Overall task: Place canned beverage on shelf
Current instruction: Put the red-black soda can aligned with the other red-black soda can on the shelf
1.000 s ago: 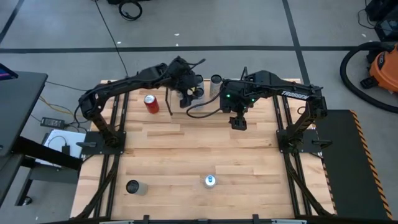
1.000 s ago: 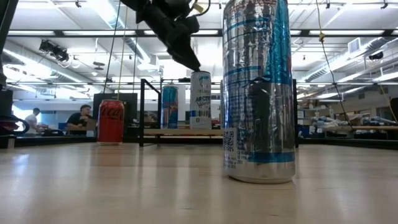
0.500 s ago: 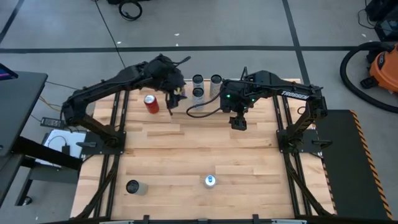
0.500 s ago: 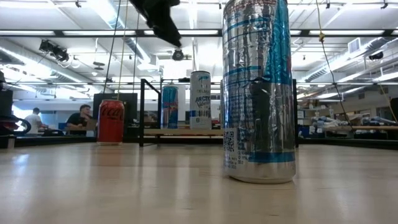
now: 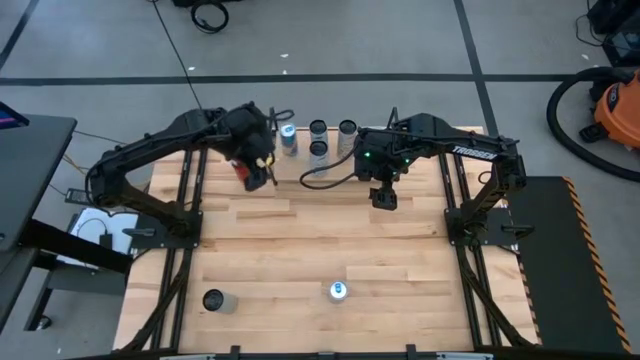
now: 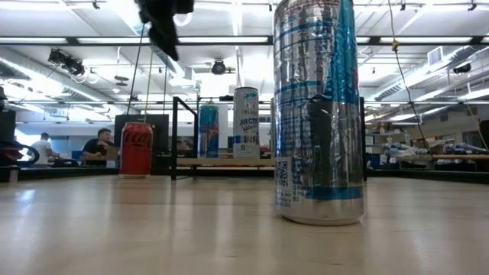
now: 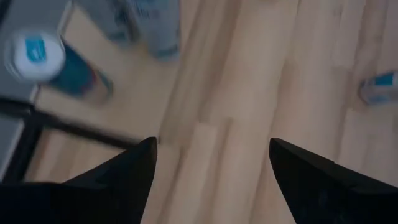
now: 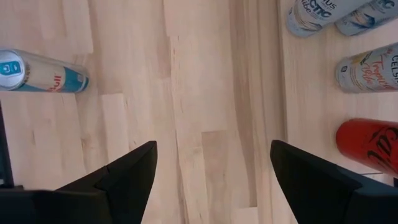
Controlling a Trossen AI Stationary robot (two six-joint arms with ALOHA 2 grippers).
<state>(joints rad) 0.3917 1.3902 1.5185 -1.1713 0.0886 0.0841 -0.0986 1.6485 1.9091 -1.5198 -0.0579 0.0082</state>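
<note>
1. The butcher-block worktop (image 5: 320, 240) sits on a grey floor in a big workshop; in the low view people sit at desks far behind it.
2. At the worktop's far left stands the red can (image 6: 136, 150). In the high view the left gripper (image 5: 268, 172) now hangs over it, jaws apart and holding nothing.
3. A second ago that gripper was at the shelf (image 5: 318, 140), right beside the white can (image 6: 246, 122). It has since swung left and risen, leaving that can upright on the plank.
4. That suggests one placement is finished and the red can is likely the next pick; it lies just under and slightly behind the left gripper.
5. On the shelf, the high view shows four can tops: a blue can (image 5: 288, 133) at the left end, then two in the middle and one to the right.
6. In front of the shelf's right end the right gripper (image 5: 384, 198) waits above bare wood, jaws apart and empty, unmoved.
7. Near the front edge, two more cans wait: a dark-topped can (image 5: 213, 299) left, a tall silver-blue can (image 6: 317, 111) right.
</note>
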